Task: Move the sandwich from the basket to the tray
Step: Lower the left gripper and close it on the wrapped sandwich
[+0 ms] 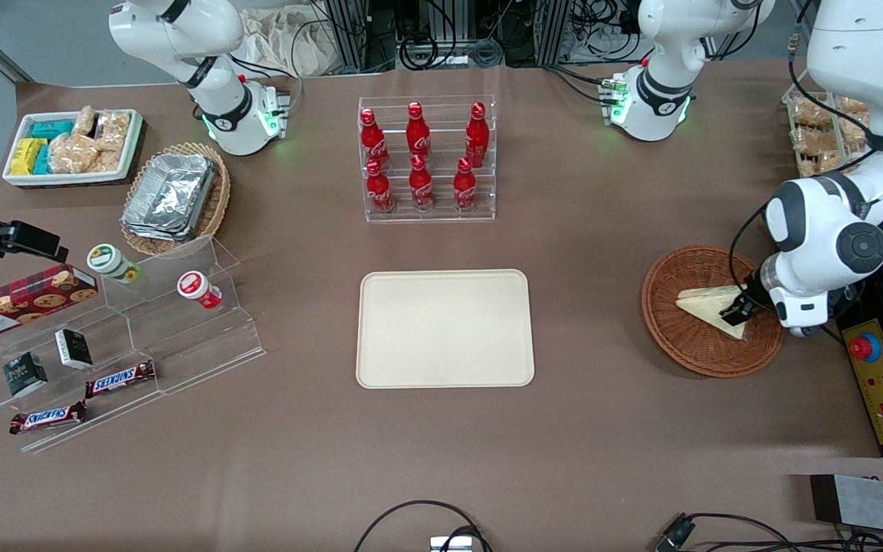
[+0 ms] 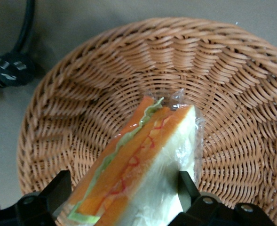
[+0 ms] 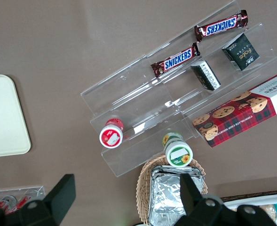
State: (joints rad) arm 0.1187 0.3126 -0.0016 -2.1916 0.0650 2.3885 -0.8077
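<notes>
Gripper [image 2: 122, 197] down in the basket [image 1: 687, 349], fingers spread either side of the sandwich [image 2: 143, 165], not yet pinching. Squeeze gently on the bread faces, lift straight, then carry toward the tray [image 1: 445, 328].

"SNICKERS" on two bars [image 3: 221, 26], "Walkers" on the cookie box [image 3: 244, 115].

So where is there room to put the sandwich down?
The tray has nothing on it, and bare table surrounds it: toward the bottle rack, toward the basket, and nearer the front camera. It is crowded by the clear snack steps. The gripper is in the basket, fingers straddling the sandwich.
</notes>
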